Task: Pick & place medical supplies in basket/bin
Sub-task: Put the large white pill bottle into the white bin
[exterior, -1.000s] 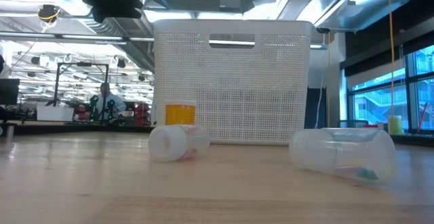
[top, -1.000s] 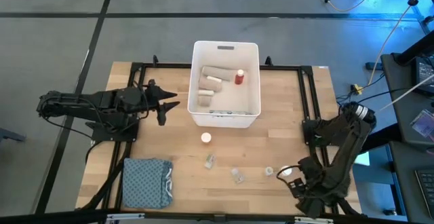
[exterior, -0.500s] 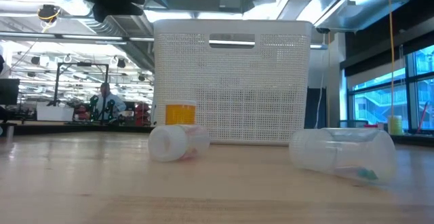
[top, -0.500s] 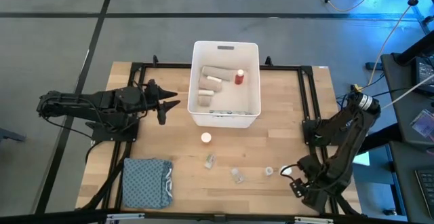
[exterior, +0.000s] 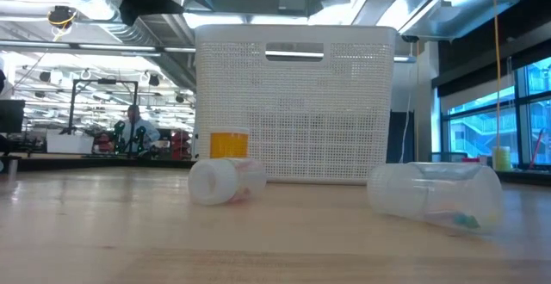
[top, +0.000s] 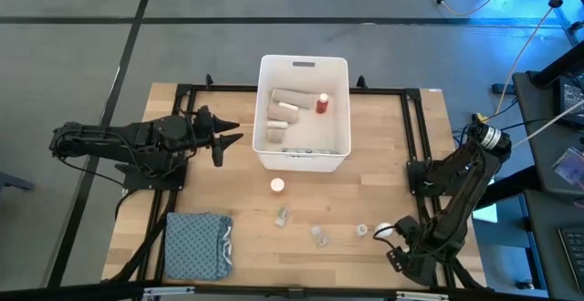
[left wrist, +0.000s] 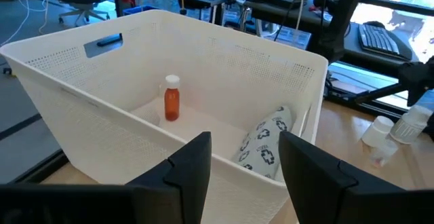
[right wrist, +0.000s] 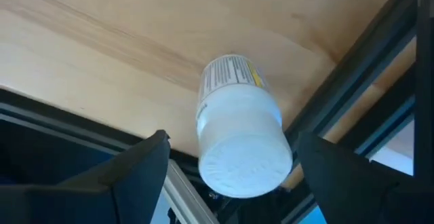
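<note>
Because the white pill bottle point(right wrist: 241, 125) stands upright at the tabletop's point(top: 365, 192) near right corner, close to the edge, a clumsy closing of the right claw point(right wrist: 230, 159) could knock it off. It sits between that claw's wide-open fingers, not yet gripped. The left claw point(left wrist: 241, 159) waits part-open and empty by the basket's point(top: 265, 82) left wall, close to the near left corner.

tub point(exterior: 294, 103) hiding its contents in low view, clear vial point(exterior: 435, 194) blurred
</note>
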You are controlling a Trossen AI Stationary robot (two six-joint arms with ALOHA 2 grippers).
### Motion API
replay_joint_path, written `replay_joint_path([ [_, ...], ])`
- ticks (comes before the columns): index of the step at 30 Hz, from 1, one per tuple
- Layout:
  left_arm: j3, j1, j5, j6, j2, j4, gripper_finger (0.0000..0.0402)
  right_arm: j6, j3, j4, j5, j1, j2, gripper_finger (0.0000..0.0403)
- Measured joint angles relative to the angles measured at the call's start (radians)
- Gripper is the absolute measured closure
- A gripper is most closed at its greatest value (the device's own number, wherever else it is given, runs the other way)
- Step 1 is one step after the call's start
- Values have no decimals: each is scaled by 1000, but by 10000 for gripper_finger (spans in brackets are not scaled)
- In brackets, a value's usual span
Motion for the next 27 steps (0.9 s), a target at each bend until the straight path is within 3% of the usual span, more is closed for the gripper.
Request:
replay_joint_path([
  [3,0,0,0,1,0,0,235,21,0,0,-46,0,0,106],
  [14,0,0,0,3,0,-1,235,17,1,3,-45,0,0,199],
  [27,0,0,0,19,0,-2,235,16,2,-4,-17,0,2,187],
])
